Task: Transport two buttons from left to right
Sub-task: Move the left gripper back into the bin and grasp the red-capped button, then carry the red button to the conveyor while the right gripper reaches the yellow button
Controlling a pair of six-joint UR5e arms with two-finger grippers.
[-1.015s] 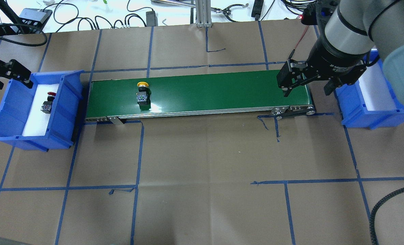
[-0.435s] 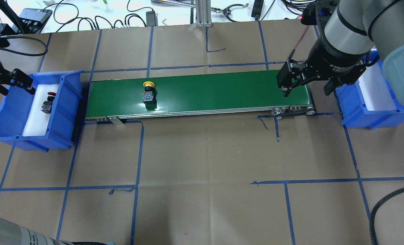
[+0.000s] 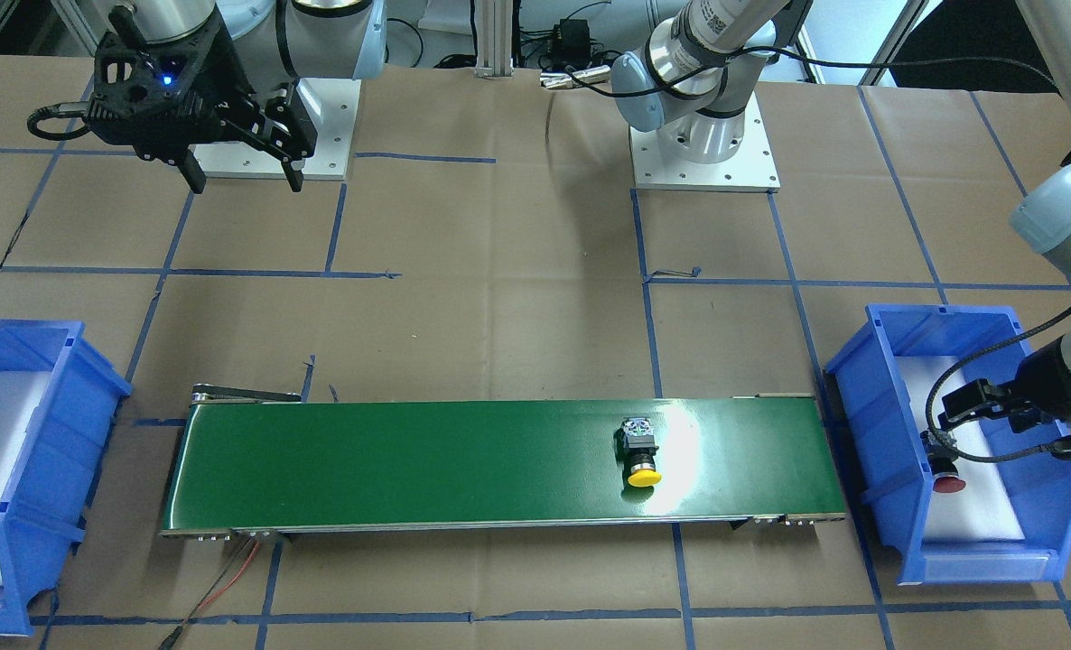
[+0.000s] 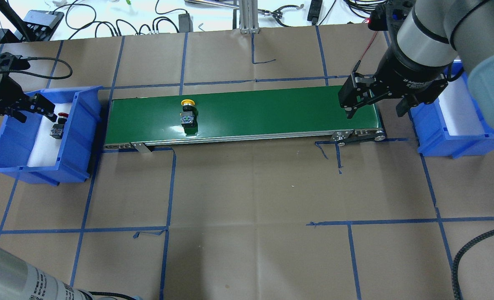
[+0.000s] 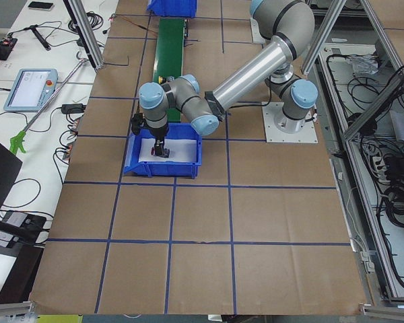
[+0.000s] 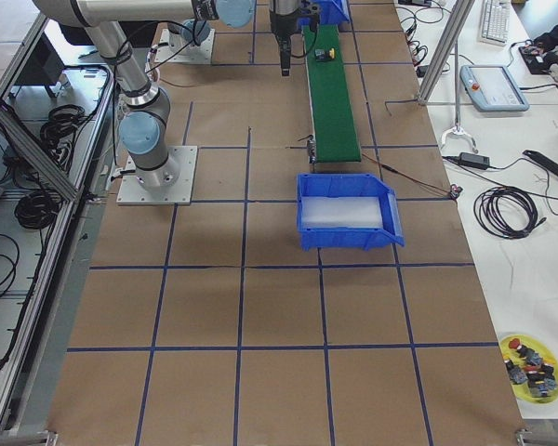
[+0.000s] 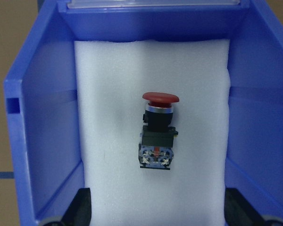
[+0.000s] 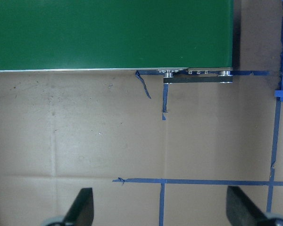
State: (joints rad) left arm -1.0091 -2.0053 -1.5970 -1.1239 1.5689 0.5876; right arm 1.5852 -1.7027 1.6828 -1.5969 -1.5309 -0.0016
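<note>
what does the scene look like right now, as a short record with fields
yellow mushroom-cap push-button: lying on the green conveyor belt, nearer its left end
red mushroom-cap push-button: lying on white foam in the left blue plastic bin
left gripper: open, over the red button, not touching it
right gripper: open, empty, above the bare table near the belt's right end
right blue plastic bin: beside the belt's right end, white foam inside

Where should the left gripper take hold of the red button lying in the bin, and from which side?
Grip the red button across its squarish block body, not the cap, coming straight down from above. It lies on its side on the white foam, with its flanks flat, parallel and clear of the blue bin walls. The round cap would likely slip. The open left gripper is still above those flanks.
</note>
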